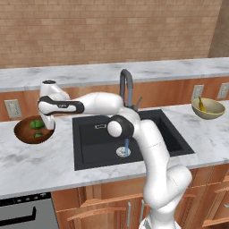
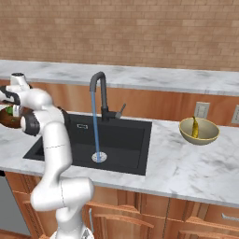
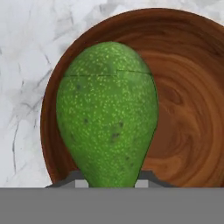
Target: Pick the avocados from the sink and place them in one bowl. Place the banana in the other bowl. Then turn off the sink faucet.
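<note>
My gripper (image 3: 111, 180) hangs over the dark reddish-brown wooden bowl (image 3: 188, 109), shut on a green avocado (image 3: 107, 118) that hides much of the bowl's floor. In the left base view the gripper (image 1: 45, 126) is at the bowl (image 1: 23, 134) on the left counter, with the held avocado (image 1: 36, 123) at its tips. The banana (image 1: 202, 105) (image 2: 194, 127) rests in the pale beige-olive bowl (image 1: 214, 112) (image 2: 207, 135). Water runs from the dark faucet (image 1: 126, 85) (image 2: 99, 86) into the black sink (image 1: 96, 150) (image 2: 126, 140).
The faucet's side lever (image 2: 121, 111) sticks out to the right of its base. Wall outlets (image 1: 13, 108) (image 2: 201, 110) sit on the backsplash. A raised marble ledge runs behind the sink. An oven front (image 1: 27, 214) lies below the left counter.
</note>
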